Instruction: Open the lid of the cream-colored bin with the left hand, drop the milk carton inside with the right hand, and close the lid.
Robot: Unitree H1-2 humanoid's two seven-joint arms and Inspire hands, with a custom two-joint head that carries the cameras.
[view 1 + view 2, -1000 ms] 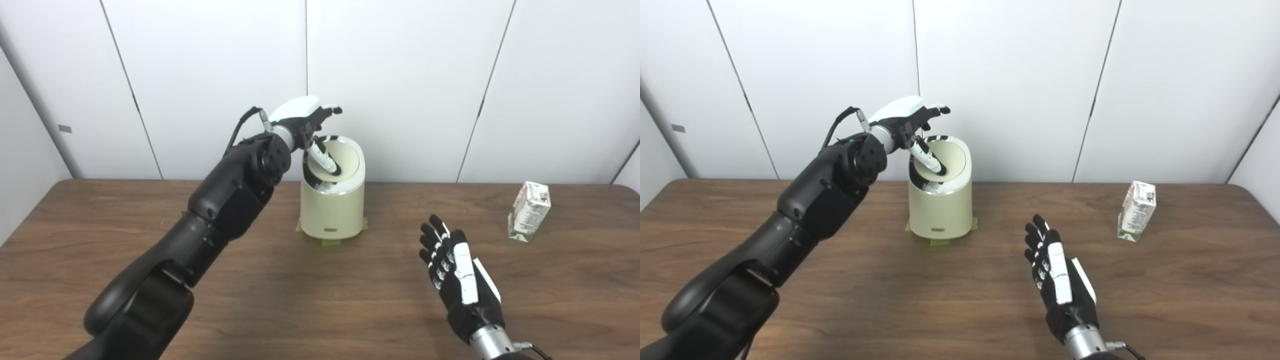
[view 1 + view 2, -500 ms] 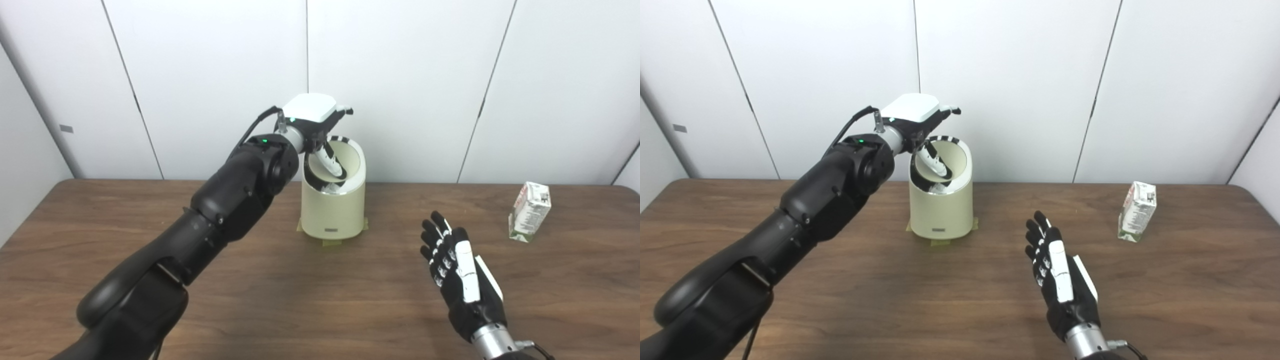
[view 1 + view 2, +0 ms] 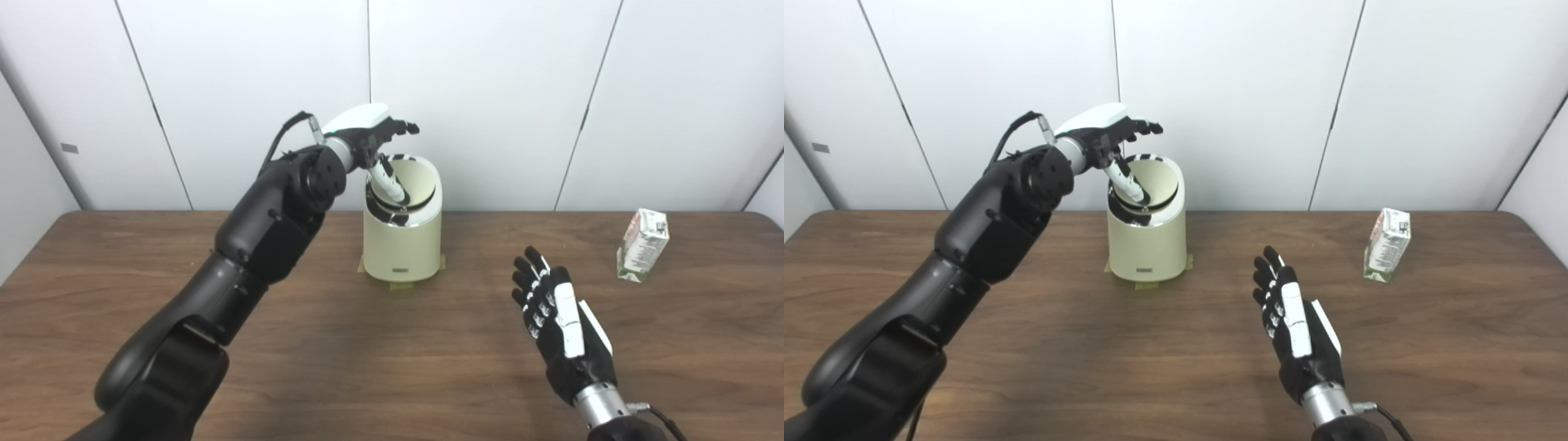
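The cream-colored bin (image 3: pixel 401 248) stands at the back middle of the table. Its round lid (image 3: pixel 419 184) is starting to lift open, with a dark gap at the near rim. My left hand (image 3: pixel 370 128) hovers over the bin's top left, fingers spread, holding nothing; one of the fingers (image 3: pixel 387 182) reaches down against the lid. My right hand (image 3: pixel 560 318) is open and empty, palm sideways, above the table right of the bin. The milk carton (image 3: pixel 643 253) stands upright at the far right, well apart from my right hand; it also shows in the right eye view (image 3: pixel 1387 244).
The wooden table (image 3: pixel 367 355) runs across the view, its back edge against white wall panels (image 3: pixel 490 92). Tape tabs (image 3: pixel 399 285) show under the bin's base. My left arm (image 3: pixel 257 239) crosses the table's left half toward the bin.
The camera has shifted slightly. My left hand has rolled at the wrist over the bin, its finger staying on the lid. My right hand and the carton have stayed put.
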